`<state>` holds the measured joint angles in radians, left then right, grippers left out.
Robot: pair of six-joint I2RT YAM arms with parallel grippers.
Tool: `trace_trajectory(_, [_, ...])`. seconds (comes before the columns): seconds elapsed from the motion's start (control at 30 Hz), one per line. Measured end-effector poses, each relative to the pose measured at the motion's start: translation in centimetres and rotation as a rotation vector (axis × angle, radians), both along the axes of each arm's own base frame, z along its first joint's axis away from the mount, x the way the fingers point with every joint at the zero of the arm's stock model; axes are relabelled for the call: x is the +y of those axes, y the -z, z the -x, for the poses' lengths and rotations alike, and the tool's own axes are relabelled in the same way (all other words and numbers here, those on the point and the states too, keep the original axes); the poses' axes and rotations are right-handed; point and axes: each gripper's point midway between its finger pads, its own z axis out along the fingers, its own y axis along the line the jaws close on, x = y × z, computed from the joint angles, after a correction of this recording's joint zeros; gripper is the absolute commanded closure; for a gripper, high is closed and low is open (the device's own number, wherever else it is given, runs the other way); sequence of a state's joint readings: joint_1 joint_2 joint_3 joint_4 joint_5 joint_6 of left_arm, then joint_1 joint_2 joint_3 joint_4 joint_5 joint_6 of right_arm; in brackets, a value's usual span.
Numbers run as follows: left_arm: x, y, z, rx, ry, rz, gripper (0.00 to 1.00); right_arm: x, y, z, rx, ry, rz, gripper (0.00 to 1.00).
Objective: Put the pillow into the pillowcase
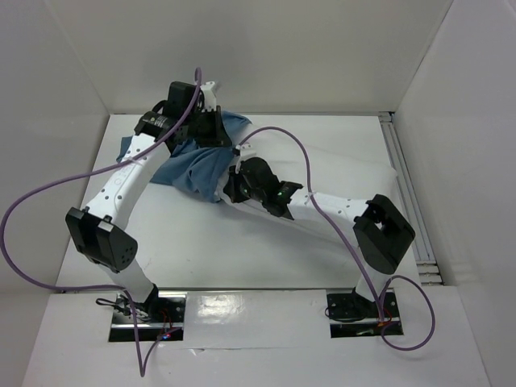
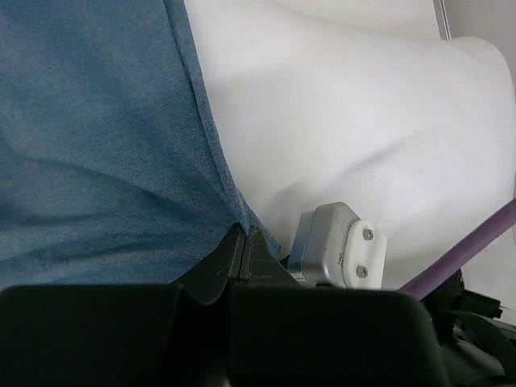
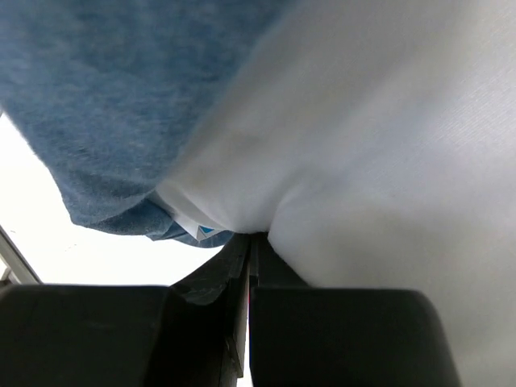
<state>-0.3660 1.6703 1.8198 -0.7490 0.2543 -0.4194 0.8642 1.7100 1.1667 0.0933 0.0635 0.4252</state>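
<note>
Left arm (image 1: pixel 121 181) and right arm (image 1: pixel 339 208) meet mid-table. White pillow (image 1: pixel 343 171) lies right of centre, left end tucked under pillowcase (image 1: pixel 197 165) mouth. On the hem, left gripper (image 2: pixel 244 242) pinched closed; right gripper (image 3: pixel 251 246) pinched closed on pillow cloth. Insertion looks barely begun; next, feed pillow deeper against held hem.
</note>
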Motion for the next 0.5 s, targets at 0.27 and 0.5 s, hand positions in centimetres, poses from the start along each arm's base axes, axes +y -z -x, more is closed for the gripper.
trace_trajectory(0.27, [-0.4,-0.5,-1.1,-0.002,-0.004,0.001,1.0,-0.2,0.0,-0.1,0.004,0.021,0.003,0.47])
trace_trajectory(0.5, [-0.6,1.2,-1.9,0.039,-0.011,-0.017,1.0,-5.0,-6.0,0.5,-0.082,0.166,0.041,0.05])
